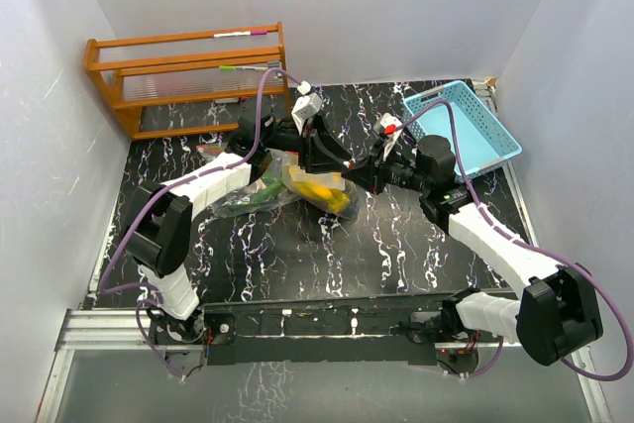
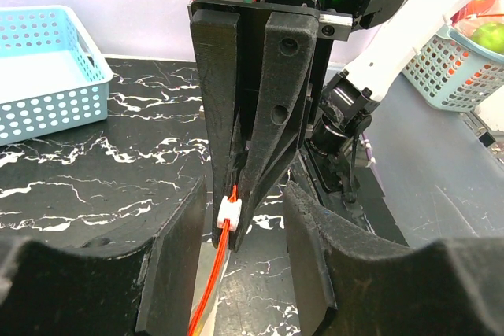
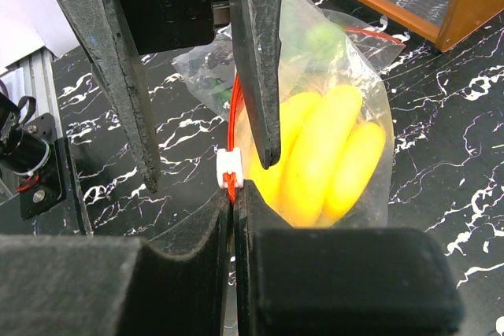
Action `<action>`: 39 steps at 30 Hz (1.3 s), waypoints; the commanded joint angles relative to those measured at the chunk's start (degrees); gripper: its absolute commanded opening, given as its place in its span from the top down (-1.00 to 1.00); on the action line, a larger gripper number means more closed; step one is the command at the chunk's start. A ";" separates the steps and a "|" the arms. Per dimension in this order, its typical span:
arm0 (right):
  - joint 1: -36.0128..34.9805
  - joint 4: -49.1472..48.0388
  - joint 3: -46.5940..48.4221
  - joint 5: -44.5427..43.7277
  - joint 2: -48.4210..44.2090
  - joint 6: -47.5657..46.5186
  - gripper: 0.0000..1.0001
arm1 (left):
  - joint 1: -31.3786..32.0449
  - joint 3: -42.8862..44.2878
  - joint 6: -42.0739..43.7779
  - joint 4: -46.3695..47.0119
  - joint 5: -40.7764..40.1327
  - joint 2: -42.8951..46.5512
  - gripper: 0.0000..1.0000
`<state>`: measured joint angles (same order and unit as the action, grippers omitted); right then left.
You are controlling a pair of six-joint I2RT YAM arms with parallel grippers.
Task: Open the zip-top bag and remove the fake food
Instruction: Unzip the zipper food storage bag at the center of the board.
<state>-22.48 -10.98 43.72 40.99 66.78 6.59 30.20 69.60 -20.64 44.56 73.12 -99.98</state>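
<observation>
The clear zip-top bag (image 1: 260,195) hangs from my right gripper above mid-table, with a red zip track and a white slider (image 3: 229,169). Inside it are yellow bananas (image 3: 331,147) (image 1: 329,193); the green items are in another bag behind it. My right gripper (image 3: 235,188) (image 1: 349,177) is shut on the red zip edge just beside the slider, which also shows in the left wrist view (image 2: 229,210). My left gripper (image 2: 246,194) (image 1: 315,158) is open, one finger on each side of the slider and of the right gripper's tips, not touching them.
A light-blue perforated basket (image 1: 464,128) (image 2: 47,76) stands at the back right. A wooden rack (image 1: 188,71) stands at the back left. Another basket holding fruit (image 2: 465,64) shows beyond the table's near edge. White walls close in three sides.
</observation>
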 commanded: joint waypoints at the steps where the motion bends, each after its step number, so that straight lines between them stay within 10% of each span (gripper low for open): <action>1: -0.02 -3.44 2.95 0.54 -1.79 0.18 0.85 | 0.30 0.71 0.55 1.95 1.66 0.41 0.15; 31: -0.01 -3.58 2.34 -0.51 -1.94 -0.04 0.85 | 0.68 0.97 1.01 -0.53 0.88 -1.26 0.24; 39: 0.04 -3.53 2.33 -0.52 -2.46 0.00 0.85 | 0.74 1.21 1.65 -1.24 0.23 -1.04 0.65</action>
<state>-22.48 -10.79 43.72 40.58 66.35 6.57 30.59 69.49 -20.43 43.13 72.84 -102.10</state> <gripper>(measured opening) 0.077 0.234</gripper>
